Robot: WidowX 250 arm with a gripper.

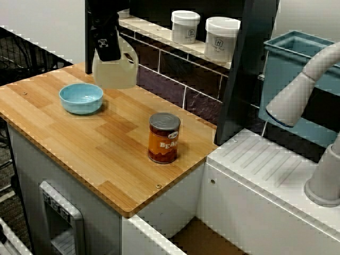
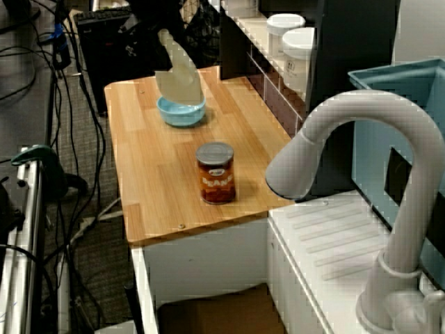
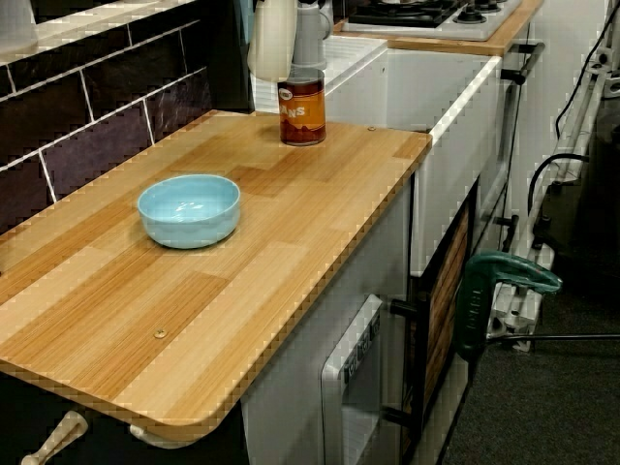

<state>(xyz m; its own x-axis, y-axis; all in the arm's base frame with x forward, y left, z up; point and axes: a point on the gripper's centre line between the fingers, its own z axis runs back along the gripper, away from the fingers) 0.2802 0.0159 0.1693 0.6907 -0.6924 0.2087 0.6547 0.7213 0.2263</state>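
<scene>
My gripper (image 1: 108,49) with fingers closed on the top of a translucent jug (image 1: 116,71), jug tilted, lifted off the wooden counter (image 1: 106,146) at its far left, just right of the blue bowl (image 1: 81,99), bean can (image 1: 163,139) well apart, right

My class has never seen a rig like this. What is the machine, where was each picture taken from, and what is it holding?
This is a single robot arm working at a kitchen counter. The black gripper is the clamp at the arm's tip. Three cameras show the same moment: one looks down from the front, one looks from the sink end past a white tap, and one looks low along the counter from the opposite end. On the wooden counter sit a light blue bowl and a tin of beans. The gripper holds a cloudy plastic jug, lifted off the counter near the bowl.
</scene>
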